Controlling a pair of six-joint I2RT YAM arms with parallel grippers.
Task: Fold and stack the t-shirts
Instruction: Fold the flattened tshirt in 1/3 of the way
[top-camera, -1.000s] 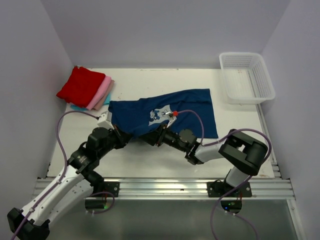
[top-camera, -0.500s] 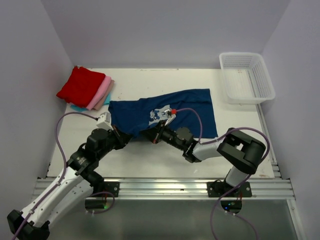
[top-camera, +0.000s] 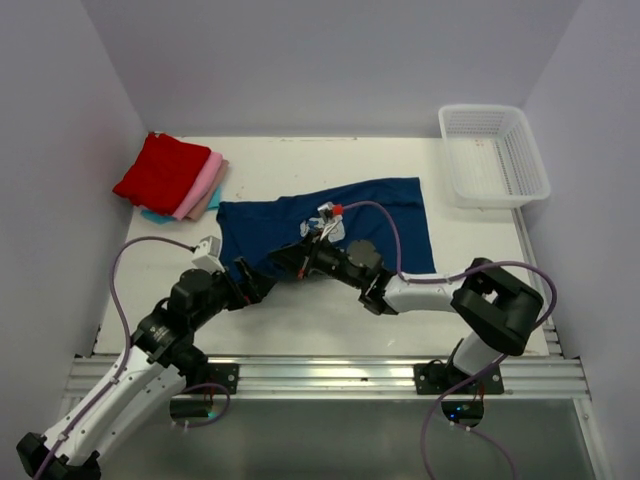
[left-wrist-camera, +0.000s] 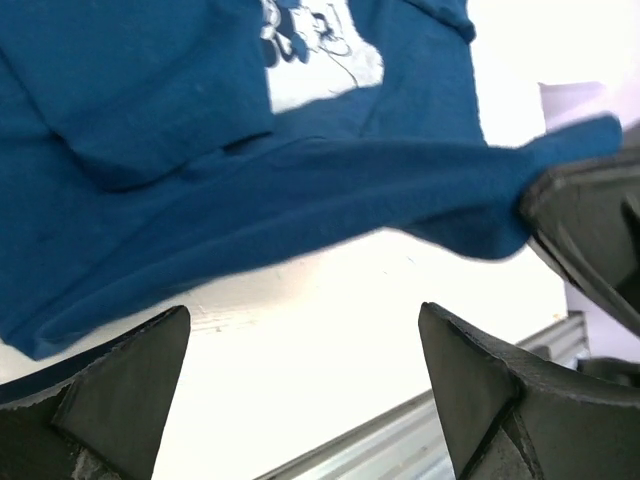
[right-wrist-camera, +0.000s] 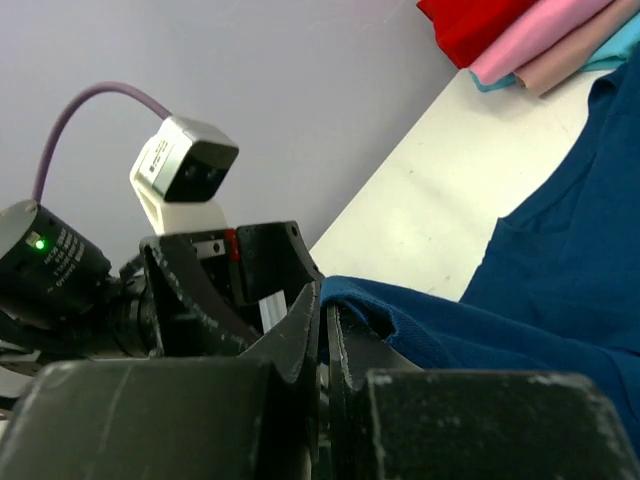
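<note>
The navy t-shirt (top-camera: 385, 215) lies half-folded mid-table, its pale print (top-camera: 322, 228) facing up. Its near-left edge (right-wrist-camera: 400, 310) is lifted off the table, and my right gripper (top-camera: 292, 262) is shut on it; in the right wrist view the right gripper (right-wrist-camera: 325, 300) has cloth pinched between the closed fingertips. My left gripper (top-camera: 256, 285) stands just left of that edge, open and empty. In the left wrist view the left gripper (left-wrist-camera: 305, 350) hangs over bare table, with the shirt (left-wrist-camera: 250, 190) beyond it. Folded red (top-camera: 163, 170), pink (top-camera: 202, 185) and teal (top-camera: 152, 215) t-shirts are stacked at the back left.
A white mesh basket (top-camera: 493, 155) sits at the back right corner. The metal rail (top-camera: 330, 375) runs along the near table edge. Grey walls close in both sides and the back. The two grippers are nearly touching.
My left gripper has opened, let go of the shirt's edge and drawn back slightly. My right gripper has closed on that same edge and shifted a little left.
</note>
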